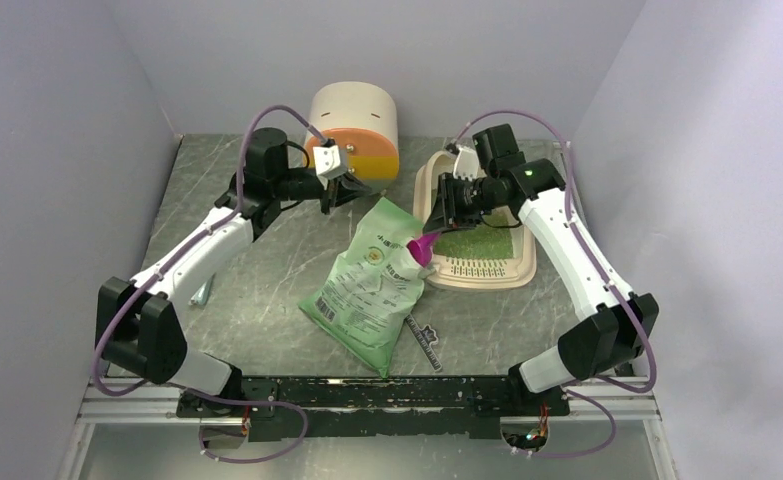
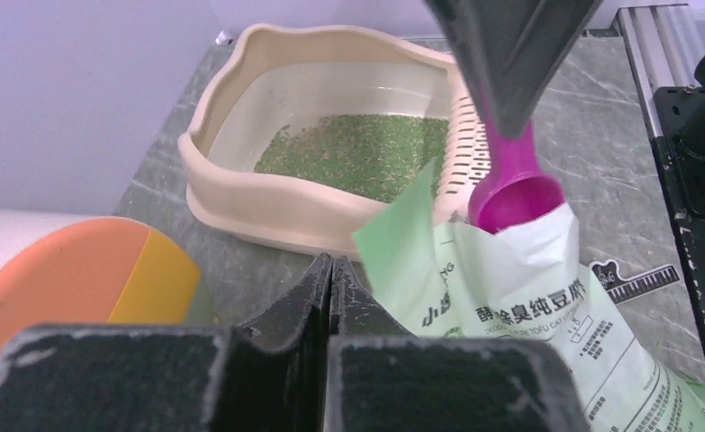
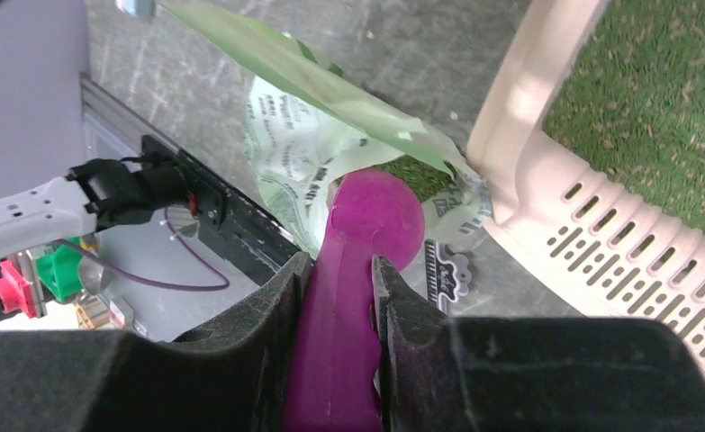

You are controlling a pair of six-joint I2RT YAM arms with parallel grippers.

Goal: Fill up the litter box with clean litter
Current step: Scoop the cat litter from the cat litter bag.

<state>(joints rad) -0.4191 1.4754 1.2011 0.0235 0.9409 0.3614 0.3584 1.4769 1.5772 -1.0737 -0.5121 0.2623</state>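
Note:
The beige litter box [image 1: 487, 282] sits at the right, and a thin layer of light-green clean litter [image 1: 477, 242] covers part of its floor. In the left wrist view the same litter box [image 2: 267, 202] holds the clean litter [image 2: 357, 153]. My right gripper [image 3: 339, 270] is shut on the handle of the magenta scoop [image 3: 366, 225]. The scoop's bowl is inside the open mouth of the green bag [image 1: 367, 285], where more clean litter [image 3: 416, 175] shows. My left gripper [image 2: 331, 263] is shut with nothing seen between its jaws. It is just left of the bag's raised flap [image 2: 402, 234].
A round beige-and-orange drawer unit [image 1: 355, 135] stands at the back, behind the left gripper. A black ruler-like strip [image 1: 425, 343] lies near the bag's bottom. A small grey object [image 1: 201, 292] lies by the left arm. Walls close in both sides.

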